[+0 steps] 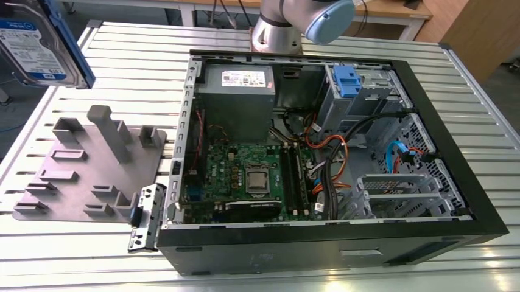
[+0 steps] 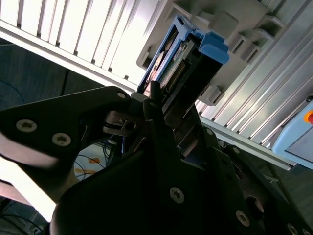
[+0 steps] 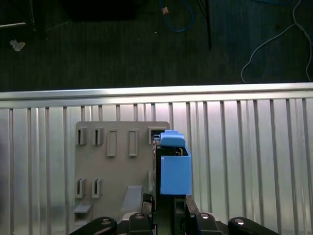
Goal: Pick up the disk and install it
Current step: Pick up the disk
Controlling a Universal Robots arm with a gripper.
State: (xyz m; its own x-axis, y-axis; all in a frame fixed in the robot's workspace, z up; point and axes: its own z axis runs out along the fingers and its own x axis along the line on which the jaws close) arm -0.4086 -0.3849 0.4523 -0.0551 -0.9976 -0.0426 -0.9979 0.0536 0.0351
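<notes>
Your gripper (image 3: pixel 168 203) is clamped on the disk (image 3: pixel 175 169), holding it aloft above the grey holder plate (image 3: pixel 115 171) on the slatted table (image 3: pixel 244 161), at the exterior view's upper left, well apart from the open computer case (image 1: pixel 467 182).

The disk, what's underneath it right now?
In the first wrist view the disk hangs above the grey slotted fixture plate, which lies on the ribbed metal table. The disk covers part of the plate's edge, so any slots there are hidden.
</notes>
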